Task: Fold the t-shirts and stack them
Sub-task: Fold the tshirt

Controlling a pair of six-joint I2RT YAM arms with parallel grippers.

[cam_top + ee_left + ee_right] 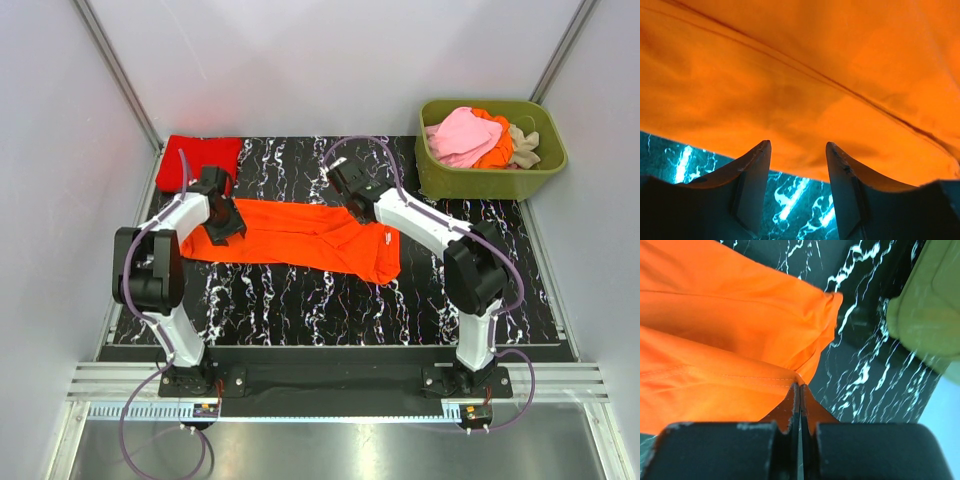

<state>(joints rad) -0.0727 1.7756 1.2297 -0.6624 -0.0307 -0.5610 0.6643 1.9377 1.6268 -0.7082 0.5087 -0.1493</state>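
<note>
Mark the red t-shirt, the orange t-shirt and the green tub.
red t-shirt (205, 155), top view, middle of the folded cloth.
orange t-shirt (300, 235), top view, middle of the spread cloth.
olive-green tub (480, 184), top view, near outer wall.

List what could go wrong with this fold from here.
1. The left jaws stand open at the edge of the orange t-shirt while only the right jaws pinch it; a lift now would likely drag it lopsided.
2. The folded red t-shirt lies close beside the left arm; a swing might disturb it.
</note>
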